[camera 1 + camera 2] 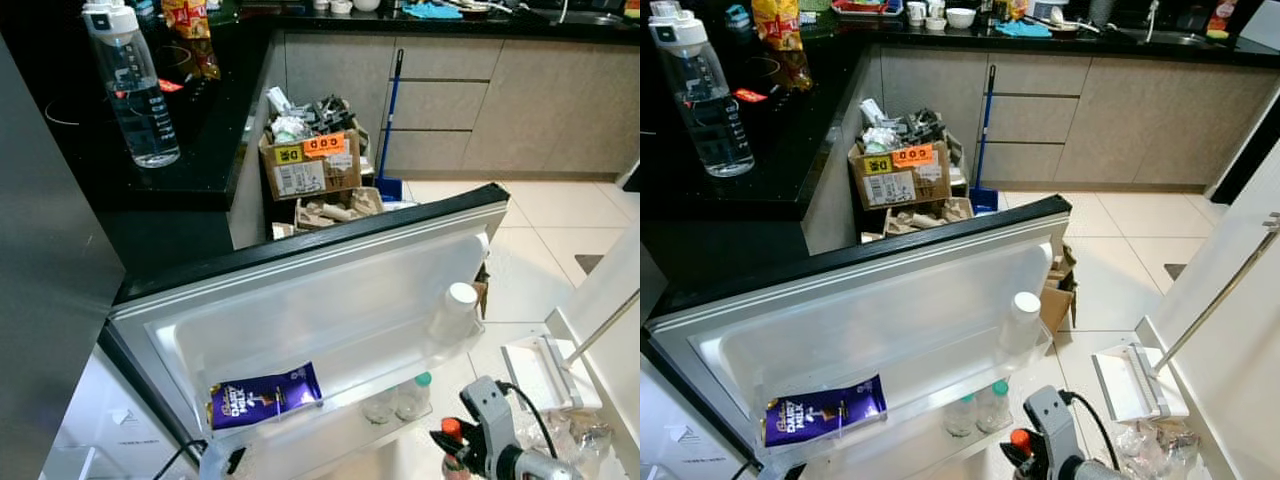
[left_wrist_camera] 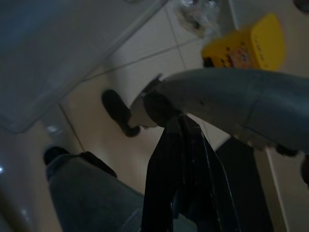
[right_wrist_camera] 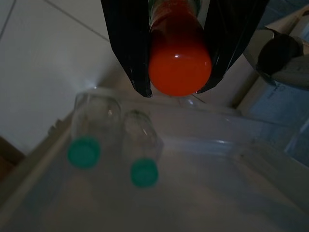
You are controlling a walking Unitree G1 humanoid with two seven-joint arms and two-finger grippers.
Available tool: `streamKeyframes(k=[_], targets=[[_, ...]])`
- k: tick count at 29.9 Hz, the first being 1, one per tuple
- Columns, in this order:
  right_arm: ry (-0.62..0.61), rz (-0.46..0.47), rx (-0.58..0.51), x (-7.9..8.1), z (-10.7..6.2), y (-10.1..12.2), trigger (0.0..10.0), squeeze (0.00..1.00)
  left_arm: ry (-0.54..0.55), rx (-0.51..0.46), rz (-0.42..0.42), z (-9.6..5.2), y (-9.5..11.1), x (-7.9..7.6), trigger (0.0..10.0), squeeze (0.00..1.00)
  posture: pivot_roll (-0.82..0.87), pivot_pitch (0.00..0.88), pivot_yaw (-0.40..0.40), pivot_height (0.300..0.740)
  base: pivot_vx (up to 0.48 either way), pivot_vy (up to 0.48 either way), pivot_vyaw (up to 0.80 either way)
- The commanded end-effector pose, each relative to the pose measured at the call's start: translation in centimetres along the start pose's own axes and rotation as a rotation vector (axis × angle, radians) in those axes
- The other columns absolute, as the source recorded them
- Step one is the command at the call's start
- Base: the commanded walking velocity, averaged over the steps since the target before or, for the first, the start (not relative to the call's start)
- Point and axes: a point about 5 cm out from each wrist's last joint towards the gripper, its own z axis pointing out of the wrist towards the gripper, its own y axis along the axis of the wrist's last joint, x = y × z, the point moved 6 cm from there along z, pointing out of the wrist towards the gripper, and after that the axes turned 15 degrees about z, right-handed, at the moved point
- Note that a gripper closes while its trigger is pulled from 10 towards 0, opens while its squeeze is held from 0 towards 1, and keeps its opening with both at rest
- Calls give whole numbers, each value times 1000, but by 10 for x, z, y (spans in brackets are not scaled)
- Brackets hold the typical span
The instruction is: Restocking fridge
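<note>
Beside the open fridge door [image 1: 330, 270], my right fingers [image 3: 175, 58] clamp an orange-capped bottle [image 3: 179, 65] off to the side of two green-capped bottles [image 3: 113, 159] on the door shelf [image 1: 330, 420]; next, lowering it alongside them.

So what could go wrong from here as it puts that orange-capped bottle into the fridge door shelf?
1. The right gripper holds the orange-capped bottle just above the two green-capped bottles on the door shelf; lowering it straight down could knock them over.
2. The fingers grip near the cap, so the bottle may swing or slip on release.
</note>
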Motion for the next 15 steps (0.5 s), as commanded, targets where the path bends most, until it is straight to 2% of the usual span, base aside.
streamKeyframes(k=[1, 7, 8, 9, 10, 15], targets=[[11, -20, -18, -2, -2, 7, 10000, 0, -30, -63, 138, -5, 23, 7, 10000, 0, -71, 0, -20, 740, 0, 0, 0], [26, -31, -16, -1, -3, 8, 10000, 0, -38, -47, 136, -7, 20, 6, 10000, 0, -70, 0, -22, 740, 0, 0, 0], [32, -35, -12, -1, -3, 9, 10000, 0, -54, 3, 143, -9, 7, 1, 10000, 0, -71, 0, -24, 740, 0, 0, 0], [32, -35, -12, -1, -3, 9, 10000, 0, -54, 3, 143, -9, 7, 1, 10000, 0, -71, 0, -24, 740, 0, 0, 0], [39, -40, -8, -1, -4, 9, 10000, 0, -62, 40, 135, -11, -4, -3, 10000, 0, -72, 0, -26, 740, 0, 0, 0], [48, -47, -7, -2, -5, 10, 10000, 0, -37, 96, 141, -15, -18, -3, 10000, 0, -71, 0, -29, 740, 0, 0, 0]])
